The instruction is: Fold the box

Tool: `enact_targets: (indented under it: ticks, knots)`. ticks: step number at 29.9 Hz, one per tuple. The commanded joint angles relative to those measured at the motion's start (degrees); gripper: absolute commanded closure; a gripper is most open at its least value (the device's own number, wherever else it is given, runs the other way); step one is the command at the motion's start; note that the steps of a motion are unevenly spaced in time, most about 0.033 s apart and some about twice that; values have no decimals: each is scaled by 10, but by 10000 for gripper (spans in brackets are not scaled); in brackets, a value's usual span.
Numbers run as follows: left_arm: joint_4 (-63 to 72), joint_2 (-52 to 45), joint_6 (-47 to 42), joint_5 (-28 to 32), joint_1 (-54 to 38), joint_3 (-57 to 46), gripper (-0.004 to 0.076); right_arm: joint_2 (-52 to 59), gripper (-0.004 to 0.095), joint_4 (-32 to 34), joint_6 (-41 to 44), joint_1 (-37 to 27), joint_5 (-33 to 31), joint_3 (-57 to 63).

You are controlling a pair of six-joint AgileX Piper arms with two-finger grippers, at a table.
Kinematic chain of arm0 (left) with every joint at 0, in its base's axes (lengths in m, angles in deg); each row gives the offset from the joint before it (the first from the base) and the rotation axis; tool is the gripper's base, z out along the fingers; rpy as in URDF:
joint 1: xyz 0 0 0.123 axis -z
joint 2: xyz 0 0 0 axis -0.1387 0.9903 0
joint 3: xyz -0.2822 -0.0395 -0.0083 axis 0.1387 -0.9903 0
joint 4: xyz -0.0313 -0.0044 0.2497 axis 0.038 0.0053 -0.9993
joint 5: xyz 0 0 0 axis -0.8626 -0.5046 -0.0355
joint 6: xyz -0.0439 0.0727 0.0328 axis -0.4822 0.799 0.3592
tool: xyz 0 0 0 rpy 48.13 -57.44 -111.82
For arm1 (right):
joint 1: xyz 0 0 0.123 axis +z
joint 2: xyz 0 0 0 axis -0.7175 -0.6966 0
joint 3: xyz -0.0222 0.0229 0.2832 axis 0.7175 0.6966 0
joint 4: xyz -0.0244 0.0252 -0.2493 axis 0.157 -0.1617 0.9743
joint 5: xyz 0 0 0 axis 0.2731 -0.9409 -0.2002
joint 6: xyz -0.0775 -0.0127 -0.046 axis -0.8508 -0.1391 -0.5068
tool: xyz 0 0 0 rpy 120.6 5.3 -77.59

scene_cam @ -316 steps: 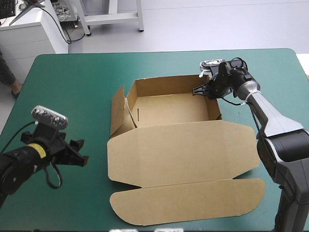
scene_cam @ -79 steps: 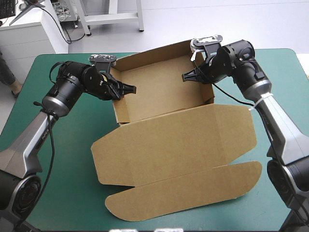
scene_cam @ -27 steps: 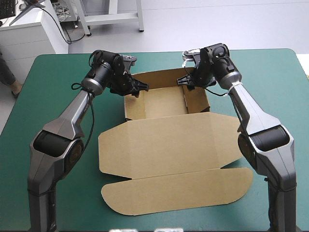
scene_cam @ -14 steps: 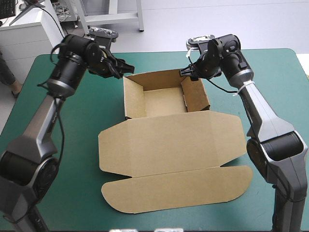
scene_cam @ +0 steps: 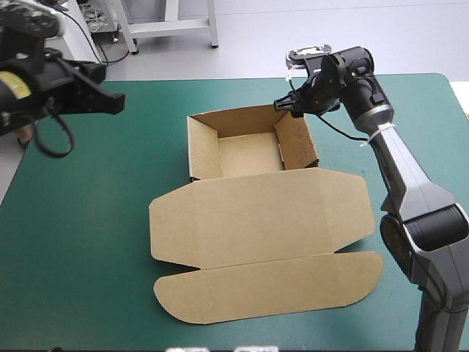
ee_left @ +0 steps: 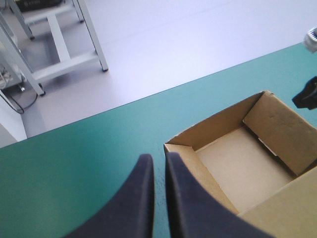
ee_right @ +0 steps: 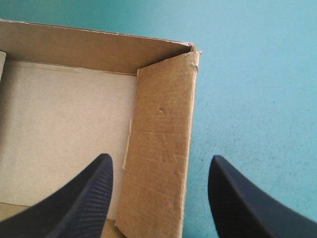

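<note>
The brown box (scene_cam: 249, 150) stands as an open tray in the middle of the table, its four walls upright. Its lid (scene_cam: 264, 220) and the rounded front flap (scene_cam: 271, 286) lie flat toward the near edge. My right gripper (scene_cam: 284, 105) hovers open just above the tray's far right corner. In the right wrist view the right gripper (ee_right: 161, 161) straddles the tray's right wall (ee_right: 163, 144) without touching it. My left gripper (scene_cam: 113, 103) is raised well to the left of the box, shut and holding nothing. From the left gripper (ee_left: 157, 158) the box (ee_left: 237, 163) lies ahead and below.
The teal-green cover (scene_cam: 88, 220) shows on all sides of the box. The table's far edge (scene_cam: 220, 79) runs a short way behind the tray.
My left gripper has left the tray's far left corner, pulling away left and rising. My right gripper has lifted slightly above the far right corner. The walls stay up.
</note>
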Motion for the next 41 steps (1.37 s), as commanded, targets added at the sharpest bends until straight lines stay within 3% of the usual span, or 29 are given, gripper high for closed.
enact_targets:
  ticks: [1, 5, 15, 21, 26, 30, 35, 41]
  knots:
    - [13, -80, 15, -27, 3, -42, 732, 35, 381, 13, -6, -3, -2, -18]
    - [11, -169, 15, -26, 3, -156, 732, 35, 381, 31, -7, -3, -2, -13]
    - [14, -430, -44, 84, 3, -547, 732, -14, 381, 33, -8, -6, -2, 20]
    - [14, -591, -94, 101, 3, -720, 732, -56, 391, 28, -1, -6, -2, 20]
    - [14, -689, -121, 102, 3, -803, 732, -79, 579, 28, 5, -6, -2, 20]
    - [14, -735, -138, 102, 3, -830, 732, -82, 921, 41, 7, -6, -2, 20]
    - [10, -745, -138, 102, 3, -839, 732, -81, 927, 92, 9, -22, -2, 20]
    - [-1, -745, -138, 105, 3, -839, 732, -77, 927, 93, -10, -115, -2, 16]
